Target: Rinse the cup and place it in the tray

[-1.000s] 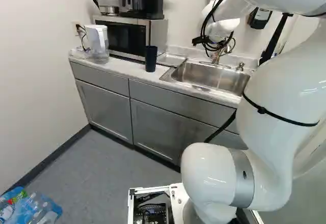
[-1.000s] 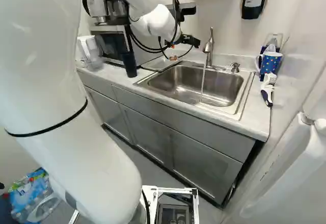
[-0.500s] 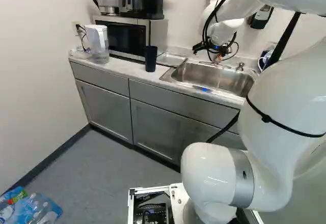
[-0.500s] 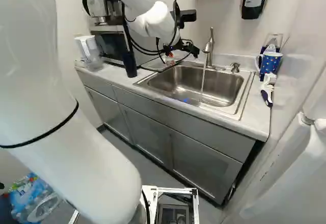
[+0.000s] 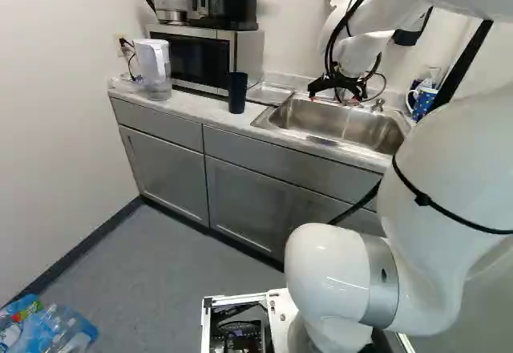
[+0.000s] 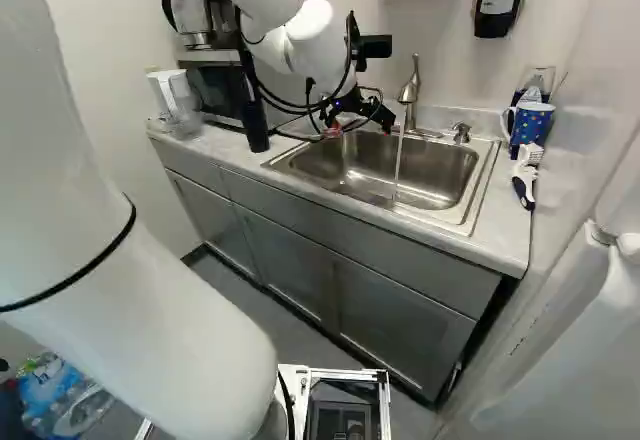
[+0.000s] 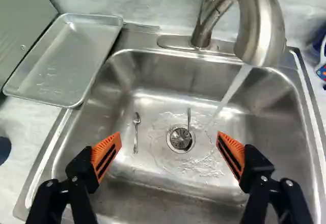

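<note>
The tool (image 5: pixel 333 99) hangs open over the sink (image 6: pixel 385 202), orange pads wide apart. By the sink's clock in the right base view, the dark cup (image 6: pixel 254 128) stands on the table (image 6: pixel 505 230) between 9 and 10, the tray (image 7: pixel 66 63) sits near 10, a dotted mug (image 6: pixel 531 122) at 2. Water runs from the faucet (image 6: pixel 411 90). A bottle pack (image 5: pixel 52 329) at 8 o'clock in the left base view carries coloured labels, too small to read.
</note>
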`<state>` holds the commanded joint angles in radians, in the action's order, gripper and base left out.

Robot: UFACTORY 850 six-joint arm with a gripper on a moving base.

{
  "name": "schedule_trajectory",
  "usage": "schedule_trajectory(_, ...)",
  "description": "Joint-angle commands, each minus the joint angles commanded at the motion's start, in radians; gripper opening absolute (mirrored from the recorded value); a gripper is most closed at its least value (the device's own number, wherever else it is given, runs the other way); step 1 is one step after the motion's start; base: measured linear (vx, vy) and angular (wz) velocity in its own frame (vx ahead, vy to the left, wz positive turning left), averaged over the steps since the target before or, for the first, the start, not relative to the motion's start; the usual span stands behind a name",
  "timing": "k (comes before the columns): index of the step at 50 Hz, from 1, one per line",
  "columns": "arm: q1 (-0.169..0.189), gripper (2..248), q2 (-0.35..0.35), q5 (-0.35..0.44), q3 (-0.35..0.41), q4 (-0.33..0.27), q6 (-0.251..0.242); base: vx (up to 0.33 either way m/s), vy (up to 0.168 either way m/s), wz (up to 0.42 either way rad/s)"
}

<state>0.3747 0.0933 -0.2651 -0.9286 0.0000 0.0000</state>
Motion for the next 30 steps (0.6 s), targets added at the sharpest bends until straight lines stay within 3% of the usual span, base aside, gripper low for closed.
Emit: schedule_trajectory(30, 0.114, 247, 0.026, 0.0, 0.024, 0.0, 0.0, 0.0, 0.0, 0.0)
